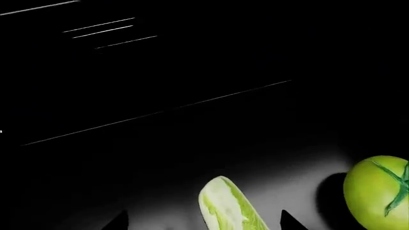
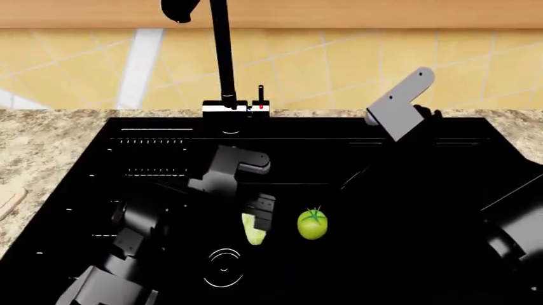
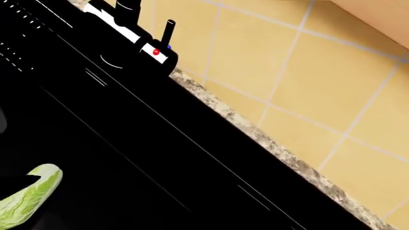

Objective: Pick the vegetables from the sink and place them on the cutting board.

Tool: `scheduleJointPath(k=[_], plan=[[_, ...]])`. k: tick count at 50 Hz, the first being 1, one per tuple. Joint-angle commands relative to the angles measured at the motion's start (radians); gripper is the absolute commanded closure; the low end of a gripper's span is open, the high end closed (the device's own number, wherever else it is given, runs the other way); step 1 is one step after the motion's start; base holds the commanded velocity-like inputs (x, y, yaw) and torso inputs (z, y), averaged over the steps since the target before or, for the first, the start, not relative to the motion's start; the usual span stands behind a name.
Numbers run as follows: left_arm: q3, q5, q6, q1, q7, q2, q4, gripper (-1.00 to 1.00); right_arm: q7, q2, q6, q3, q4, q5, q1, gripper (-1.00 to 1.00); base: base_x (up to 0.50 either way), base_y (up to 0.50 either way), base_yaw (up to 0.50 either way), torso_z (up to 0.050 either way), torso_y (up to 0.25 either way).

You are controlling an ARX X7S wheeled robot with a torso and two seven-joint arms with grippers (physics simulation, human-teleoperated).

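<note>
The pale-green leafy cabbage piece (image 1: 229, 206) lies on the floor of the black sink (image 2: 407, 210), near the drain; it also shows in the head view (image 2: 253, 232) and the right wrist view (image 3: 28, 196). The yellow-green tomato (image 2: 312, 224) with its dark stem star sits just right of the cabbage and shows in the left wrist view (image 1: 379, 192). My left gripper (image 1: 204, 221) is open, low over the cabbage, with one dark fingertip on either side of it and the tomato outside the jaws. In the head view the left gripper (image 2: 259, 216) covers the cabbage's far end. My right arm (image 2: 398, 101) is raised over the sink's right half; its jaws do not show against the black.
A tall black faucet (image 2: 222, 57) stands at the sink's back rim, its base also in the right wrist view (image 3: 137, 36). The round drain (image 2: 224, 267) lies near the cabbage. Speckled counter (image 2: 42, 146) surrounds the sink; a beige cutting board corner (image 2: 7, 198) shows at far left.
</note>
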Motion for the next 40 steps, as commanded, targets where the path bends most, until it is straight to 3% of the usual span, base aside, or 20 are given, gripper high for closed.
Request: scheduleJointPath(k=[1,22,30,35,36,40], plan=[[0.027,-0.004,0.018,0.012,0.018,0.007,-0.033,-1.00,-0.003,-0.003,-0.028,-0.003,0.022,-0.003,-0.013,-1.00,0.00,0.00,0.00,0.000,0.000],[0.116,0.069,0.323,-0.054,0.211,0.128,-0.575,-1.00,0.003,-0.024,-0.109,-0.013,0.101,-0.016,-0.088,-1.00,0.00,0.00,0.00,0.000,0.000],[0.301,-0.121,0.421,-0.089,0.213,0.131,-0.707,-1.00,0.005,-0.027,-0.112,-0.016,0.108,-0.015,-0.092,-1.00,0.00,0.00,0.00,0.000,0.000],[0.486,-0.299,0.502,-0.120,0.217,0.132,-0.796,-1.00,0.000,-0.035,-0.129,-0.025,0.133,-0.023,-0.091,-1.00,0.00,0.00,0.00,0.000,0.000],[0.533,-0.334,0.526,-0.125,0.205,0.132,-0.809,1.00,-0.001,-0.037,-0.132,-0.027,0.138,-0.024,-0.091,-1.00,0.00,0.00,0.00,0.000,0.000],[0.659,-0.443,0.584,-0.146,0.200,0.132,-0.829,1.00,-0.001,-0.040,-0.136,-0.029,0.145,-0.025,-0.091,-1.00,0.00,0.00,0.00,0.000,0.000]])
